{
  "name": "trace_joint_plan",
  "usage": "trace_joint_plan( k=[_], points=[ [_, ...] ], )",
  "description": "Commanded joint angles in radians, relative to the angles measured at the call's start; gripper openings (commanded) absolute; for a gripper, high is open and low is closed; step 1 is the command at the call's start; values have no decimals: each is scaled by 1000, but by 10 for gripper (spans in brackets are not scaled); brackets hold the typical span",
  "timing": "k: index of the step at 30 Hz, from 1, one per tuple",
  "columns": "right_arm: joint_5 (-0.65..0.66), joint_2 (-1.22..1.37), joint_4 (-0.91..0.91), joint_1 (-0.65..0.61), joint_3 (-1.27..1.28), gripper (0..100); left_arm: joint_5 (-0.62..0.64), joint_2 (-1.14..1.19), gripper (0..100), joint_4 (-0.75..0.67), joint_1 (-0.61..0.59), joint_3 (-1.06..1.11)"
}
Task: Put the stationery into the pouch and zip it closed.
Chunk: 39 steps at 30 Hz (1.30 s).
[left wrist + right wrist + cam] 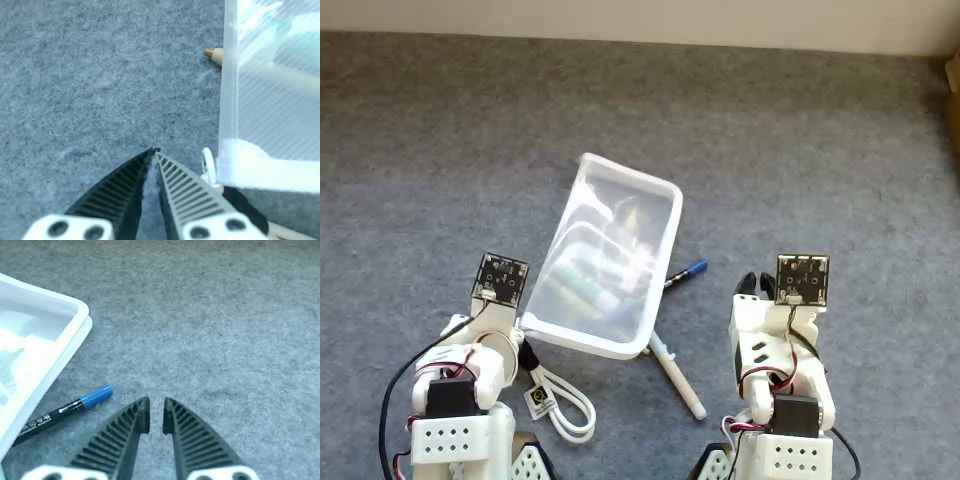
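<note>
Grey felt covers the bench (820,140), where the mesh pouch (610,265) lies partly filled, a blue-capped marker (65,412) poking from under its edge. We judge the right gripper (156,415), fingers slightly apart, should open wider and straddle the marker's free end; the left gripper (154,151), fingers together, sits by the pouch's corner.

Spreading across the high view as a grey felt table top (800,130). Carrying a translucent white pouch (610,265) near the middle, lying flat and slanted, with stationery showing through its mesh. Also bearing a black pen with a blue cap (687,273), lying just beside the pouch's right edge, its black end touching that edge. Holding a white pen (677,377) by the pouch's near corner, and a looped white cable (565,405) with a tag, lying close to the pouch's near left corner.
</note>
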Motion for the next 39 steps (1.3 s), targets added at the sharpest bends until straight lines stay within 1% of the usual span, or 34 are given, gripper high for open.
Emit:
trace_joint_plan(
  k=[1,3,10,12,15,17,20,23,24,26,30,34,39],
  points=[
    [-6,-22,5,7,116,50,5,-13,7,0,16,19],
    [-6,-22,5,7,116,50,8,-13,7,-25,16,7],
    [-2,-22,5,12,116,50,9,-13,7,-209,8,-7],
    [0,-22,10,13,116,50,6,-13,7,-219,7,-12],
    [0,-22,90,5,116,50,5,-13,7,-222,-13,-12],
    [0,-22,105,12,116,50,5,-13,7,-221,-56,-31],
    [6,-22,105,19,116,50,5,-13,7,-218,-157,-71],
    [126,-22,108,7,81,49,9,-13,7,-216,-251,-94],
    [149,-22,111,-5,58,48,11,-13,7,-216,-283,-101],
    [150,-22,125,-24,19,48,14,-12,7,-215,-340,-114],
    [153,-22,211,-105,-125,48,101,-12,7,-215,-418,-119],
    [150,47,291,-240,-303,48,109,-12,7,-215,-438,-119],
    [127,271,352,-412,-495,48,109,-12,7,-216,-438,-116]
  ],
)
